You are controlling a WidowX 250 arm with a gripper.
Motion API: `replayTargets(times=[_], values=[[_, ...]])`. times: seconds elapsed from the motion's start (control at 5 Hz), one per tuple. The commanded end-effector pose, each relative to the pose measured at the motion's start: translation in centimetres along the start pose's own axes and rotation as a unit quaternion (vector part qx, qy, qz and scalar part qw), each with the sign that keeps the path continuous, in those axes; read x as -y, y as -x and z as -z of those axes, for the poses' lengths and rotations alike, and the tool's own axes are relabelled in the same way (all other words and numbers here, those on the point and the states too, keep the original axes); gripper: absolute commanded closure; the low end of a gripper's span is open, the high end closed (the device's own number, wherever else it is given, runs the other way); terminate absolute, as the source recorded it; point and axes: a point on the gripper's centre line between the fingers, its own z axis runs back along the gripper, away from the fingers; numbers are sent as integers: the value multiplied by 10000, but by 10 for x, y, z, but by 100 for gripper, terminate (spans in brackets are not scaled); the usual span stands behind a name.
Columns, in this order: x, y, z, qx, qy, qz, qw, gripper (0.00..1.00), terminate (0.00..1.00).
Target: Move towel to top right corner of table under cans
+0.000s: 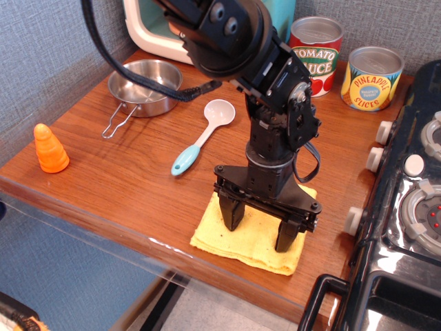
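The yellow speckled towel [253, 236] lies flat near the front edge of the brown wood table [131, 172]. My gripper [260, 232] points straight down on it, jaws open, both fingertips pressing on or just above the cloth. The red Tomato Sauce can [318, 54] and the yellow-and-blue Pineapple Slices can [372, 77] stand upright at the far right corner, well apart from the towel. The arm hides the towel's far part.
A steel pan [145, 86] with a wire handle sits at the back left. A white spoon with a teal handle [202, 137] lies mid-table. An orange cone [50, 147] stands at the left edge. A black toy stove [406, 207] borders the right side.
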Motion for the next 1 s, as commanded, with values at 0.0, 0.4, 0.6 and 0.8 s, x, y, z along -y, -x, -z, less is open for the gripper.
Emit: replayTargets(times=[0.0, 0.4, 0.6, 0.8], values=[[0, -43, 29, 5, 277, 594, 9978, 0, 0], [-1, -120, 30, 198, 416, 898, 9949, 0, 0], [-1, -140, 26, 257, 390, 1093, 9929, 0, 0], [-1, -142, 24, 243, 332, 1175, 9922, 0, 0]])
